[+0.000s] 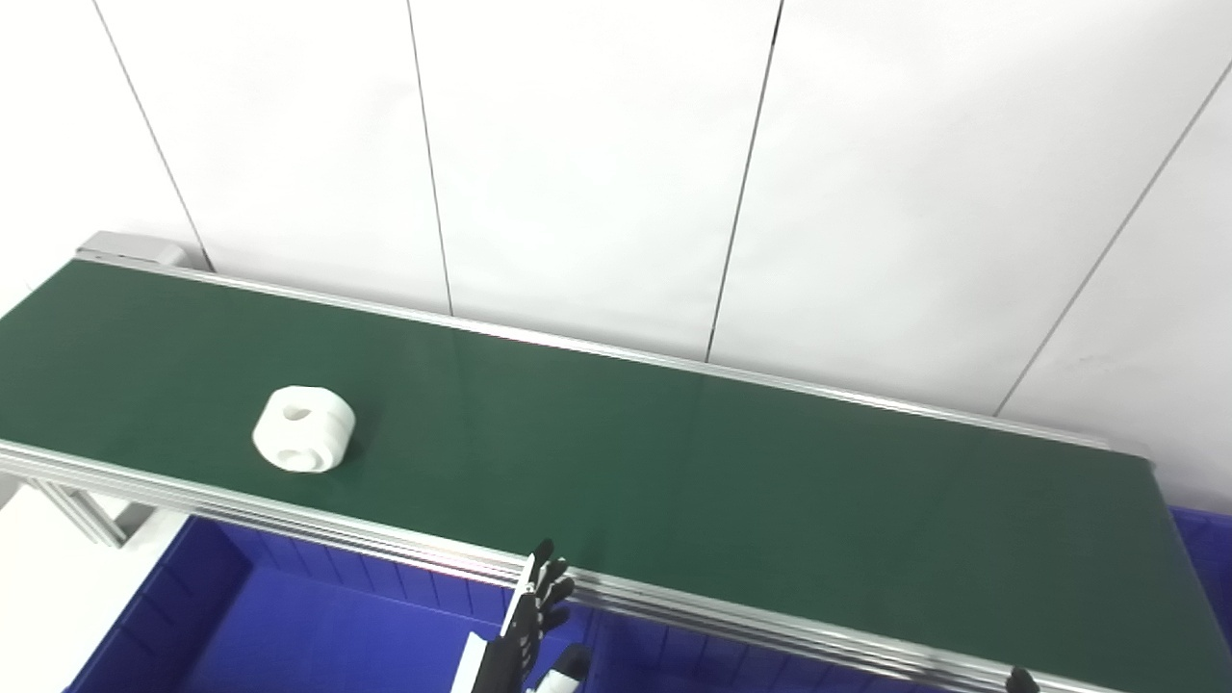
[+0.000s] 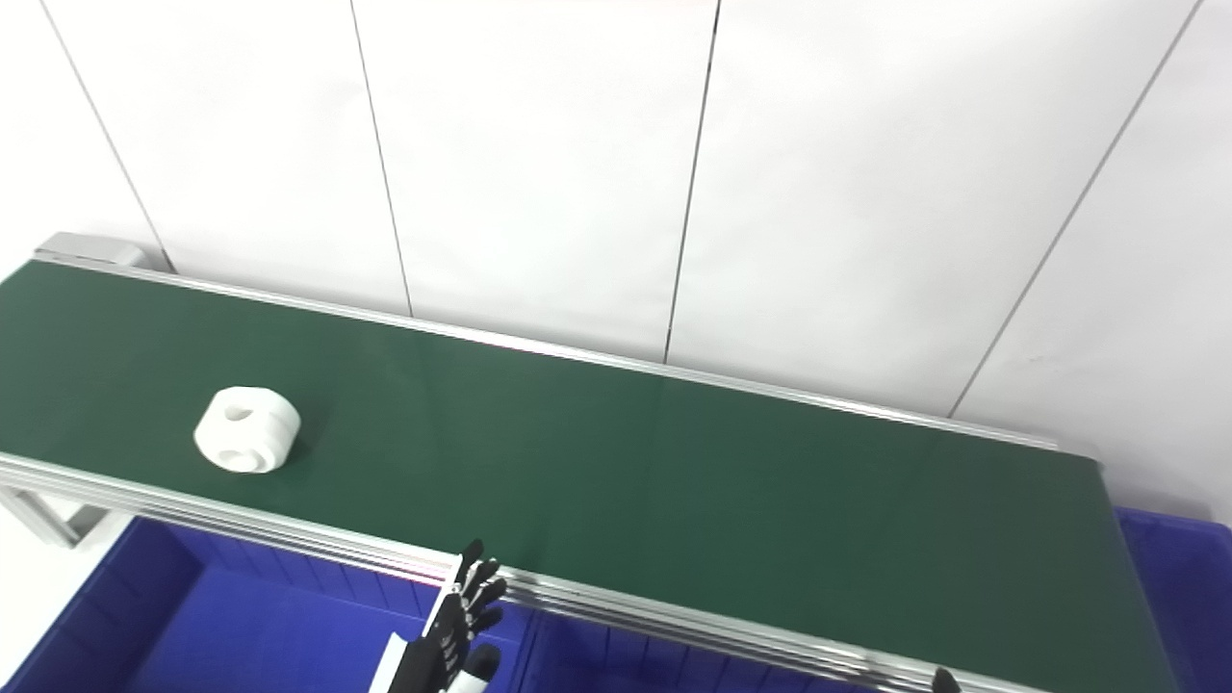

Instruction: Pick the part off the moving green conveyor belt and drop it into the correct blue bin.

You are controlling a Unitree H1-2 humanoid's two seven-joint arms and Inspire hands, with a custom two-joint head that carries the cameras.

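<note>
A white round part (image 1: 304,428) with holes in it lies on the green conveyor belt (image 1: 674,452) near its left end, close to the front rail. My left hand (image 1: 535,616) is open, fingers up and apart, just below the belt's front rail over a blue bin (image 1: 289,626), well to the right of the part. It also shows in the right eye view (image 2: 462,621). Only a dark fingertip of my right hand (image 1: 1020,681) shows at the bottom edge, below the rail.
The belt's aluminium front rail (image 1: 385,544) runs between my hands and the belt. A second blue bin (image 2: 1184,587) shows at the belt's right end. White wall panels stand behind the belt. A metal leg (image 1: 87,515) stands at the left.
</note>
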